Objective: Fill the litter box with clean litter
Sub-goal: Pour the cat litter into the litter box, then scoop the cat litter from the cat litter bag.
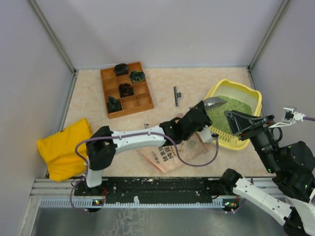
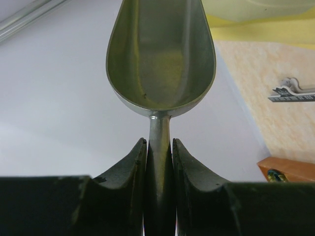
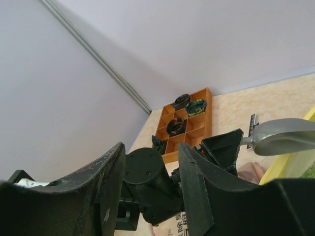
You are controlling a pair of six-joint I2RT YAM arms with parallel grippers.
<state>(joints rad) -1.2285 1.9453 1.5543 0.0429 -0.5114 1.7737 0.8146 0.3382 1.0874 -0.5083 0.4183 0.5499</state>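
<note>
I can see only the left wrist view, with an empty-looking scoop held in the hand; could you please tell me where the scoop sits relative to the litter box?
Observer: In the top view, the scoop hangs over the left rim of the litter box, with its bowl toward the inside.
Operator: Thank you. Is there any litter in the box?
Observer: Yes, green clean litter covers the part of the floor that shows.
Operator: And where is the right hand, please?
Observer: The right hand is over the near side of the box, open and holding nothing.
</note>
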